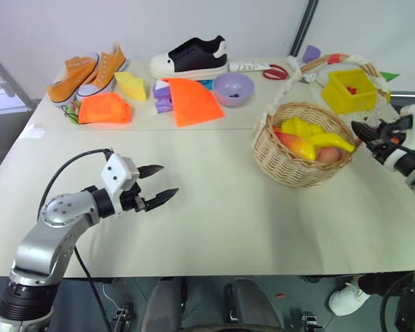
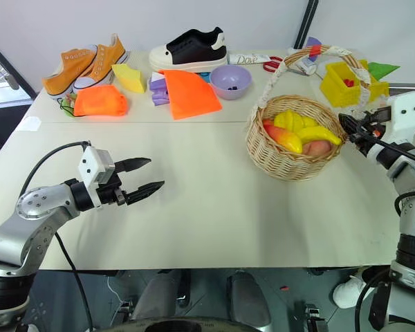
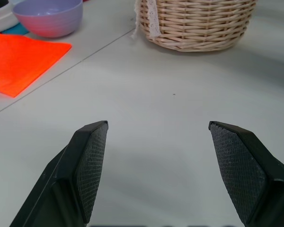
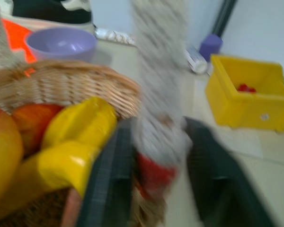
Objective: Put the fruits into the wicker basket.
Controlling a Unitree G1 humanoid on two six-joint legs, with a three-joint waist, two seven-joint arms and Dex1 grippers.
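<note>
The banana (image 1: 330,141) and mango (image 1: 295,145) already lie in the wicker basket (image 1: 290,166) on the desk (image 1: 214,207) — the right gripper (image 1: 362,131) hangs beside its handle with fingers spread around it, the left gripper (image 1: 162,182) waits spread and empty, so the job looks done and next the right arm should pull clear.

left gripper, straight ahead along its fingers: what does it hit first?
Probably the wicker basket: the open left gripper points over bare table toward its side wall. Nothing lies between, though the depth is uncertain.
</note>
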